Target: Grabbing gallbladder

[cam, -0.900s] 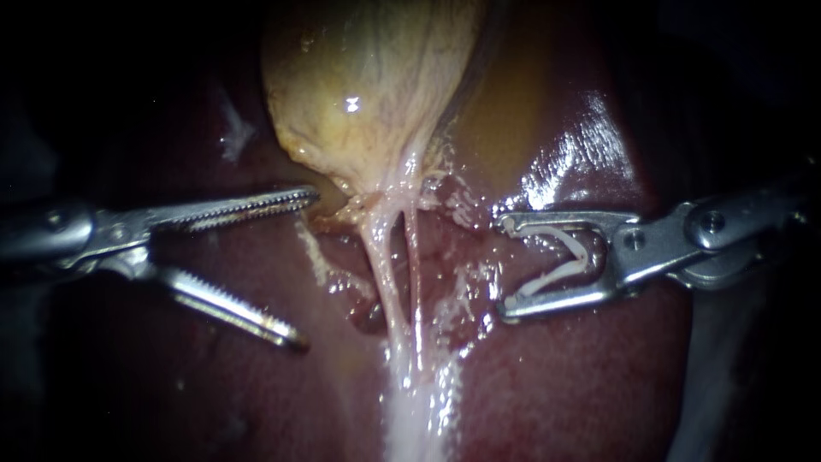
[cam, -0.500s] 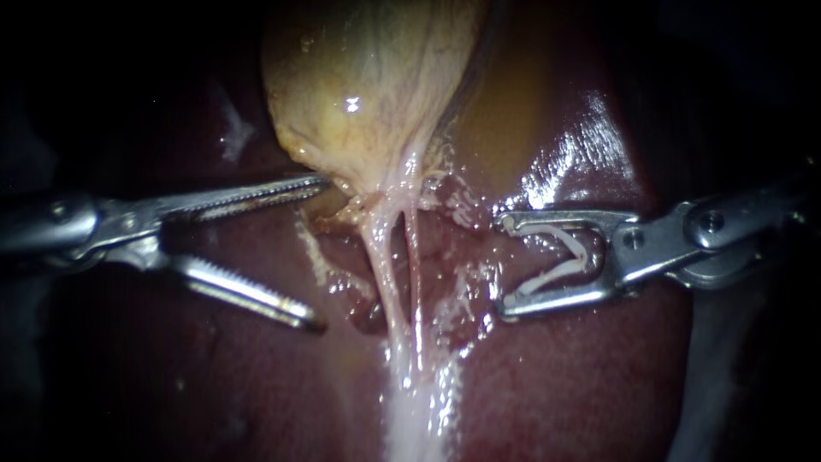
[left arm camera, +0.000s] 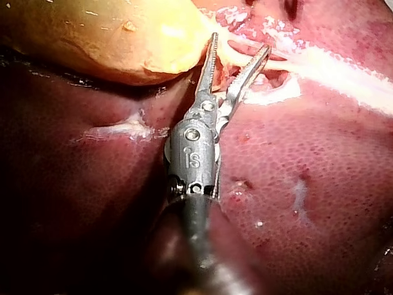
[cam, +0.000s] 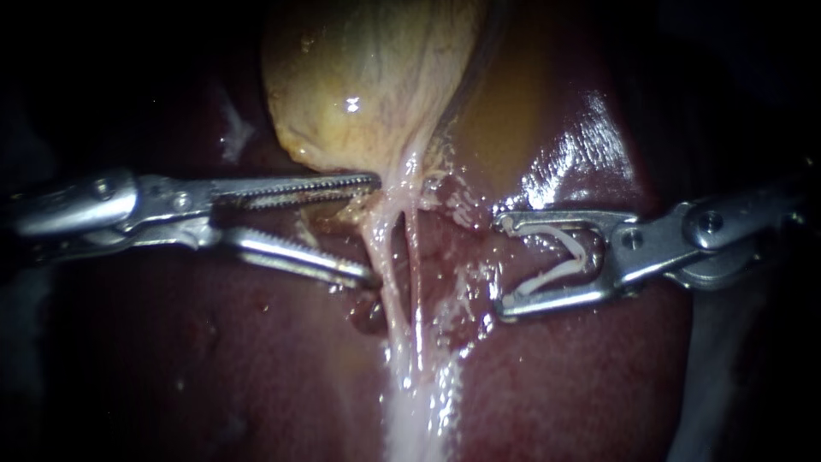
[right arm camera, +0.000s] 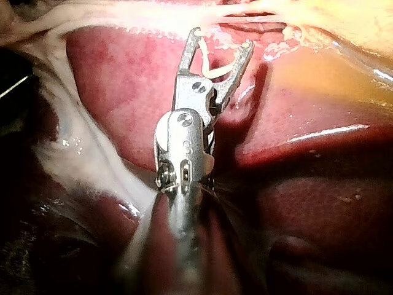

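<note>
Endoscope view puts the gallbladder [cam: 368, 85] at top centre, a pale yellow sac lying on the liver [cam: 214, 359] and tapering down to its neck [cam: 395, 192]. Your left instrument [cam: 369, 229] has its jaws spread, with the tips right at that neck and nothing gripped. Your right instrument [cam: 506, 265] sits on the far side, its jaws cradling a white clip [cam: 581, 257]. Expect the sac to be soft, thin-walled and wet, so it may slip or tear. Take a broad bite where the wall narrows, and close gently.

The left instrument [cam: 375, 229] has slid in toward the gallbladder [cam: 368, 85]. Its jaws have narrowed, their tips now at its neck.
</note>
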`<state>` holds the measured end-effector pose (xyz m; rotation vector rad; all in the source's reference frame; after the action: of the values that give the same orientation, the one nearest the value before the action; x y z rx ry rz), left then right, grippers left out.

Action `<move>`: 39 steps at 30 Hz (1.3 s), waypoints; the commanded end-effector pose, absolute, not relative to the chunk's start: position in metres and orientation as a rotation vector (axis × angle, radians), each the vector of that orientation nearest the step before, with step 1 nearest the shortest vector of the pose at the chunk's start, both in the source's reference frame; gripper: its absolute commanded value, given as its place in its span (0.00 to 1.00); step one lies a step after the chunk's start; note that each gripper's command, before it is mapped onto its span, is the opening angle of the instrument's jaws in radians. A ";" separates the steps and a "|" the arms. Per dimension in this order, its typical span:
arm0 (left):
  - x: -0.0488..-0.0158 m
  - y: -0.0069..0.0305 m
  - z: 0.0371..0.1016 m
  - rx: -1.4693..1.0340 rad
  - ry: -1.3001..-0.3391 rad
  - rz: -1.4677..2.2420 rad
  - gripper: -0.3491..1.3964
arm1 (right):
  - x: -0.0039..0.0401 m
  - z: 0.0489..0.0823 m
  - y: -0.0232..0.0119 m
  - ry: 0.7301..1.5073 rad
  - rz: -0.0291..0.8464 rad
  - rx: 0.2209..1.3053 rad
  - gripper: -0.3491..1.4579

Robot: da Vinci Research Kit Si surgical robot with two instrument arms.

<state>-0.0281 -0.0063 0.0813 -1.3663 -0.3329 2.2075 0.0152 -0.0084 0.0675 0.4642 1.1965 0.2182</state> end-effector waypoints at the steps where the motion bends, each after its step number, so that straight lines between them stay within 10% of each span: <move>1: -0.0279 -0.0062 0.0815 -1.365 -0.329 2.208 0.38 | 0.0152 0.0675 -0.0084 1.196 0.218 0.464 0.47; 9: -0.0270 -0.0060 0.0826 -1.369 -0.325 2.208 0.29 | 0.0152 0.0674 -0.0084 1.197 0.218 0.465 0.47; 15: -0.0267 -0.0062 0.0822 -1.340 -0.346 2.178 0.00 | 0.0152 0.0674 -0.0084 1.197 0.218 0.465 0.47; 39: -0.0247 -0.0059 0.0753 -1.312 -0.383 2.139 0.00 | 0.0152 0.0674 -0.0084 1.196 0.218 0.465 0.47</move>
<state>-0.0246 -0.0057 0.0748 -1.3119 -0.3804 2.1345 0.0152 -0.0085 0.0673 0.4650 1.1965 0.2175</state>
